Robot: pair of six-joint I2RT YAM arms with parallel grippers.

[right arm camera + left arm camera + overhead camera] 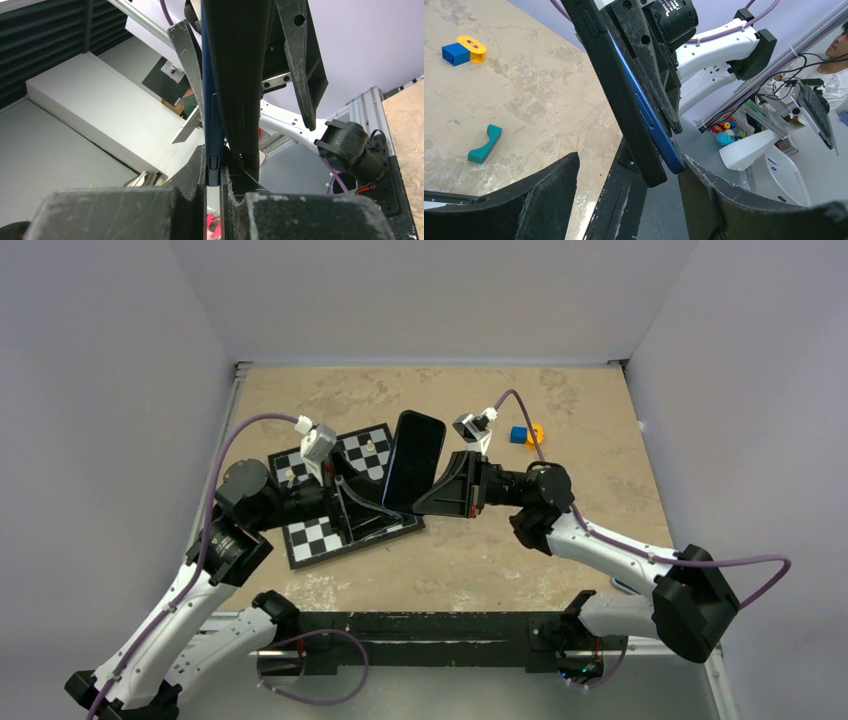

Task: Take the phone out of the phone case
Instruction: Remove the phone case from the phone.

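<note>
Right wrist view: your right gripper (214,167) was pinched on the blue edge of the phone (212,125), with the phone case (240,75) touching alongside. Couldn't tell if the case sat in the pinch too. Your left gripper (629,160) stood spread around both. Risk: everything hung above the chessboard (320,535), and a thin-edge pinch could slip and drop it. Both forearms reached inward, grippers meeting over the board.

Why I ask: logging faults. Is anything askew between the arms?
Yes: the phone, held aloft, splays away from the phone case at one end in the left wrist view, half out rather than flush.
</note>
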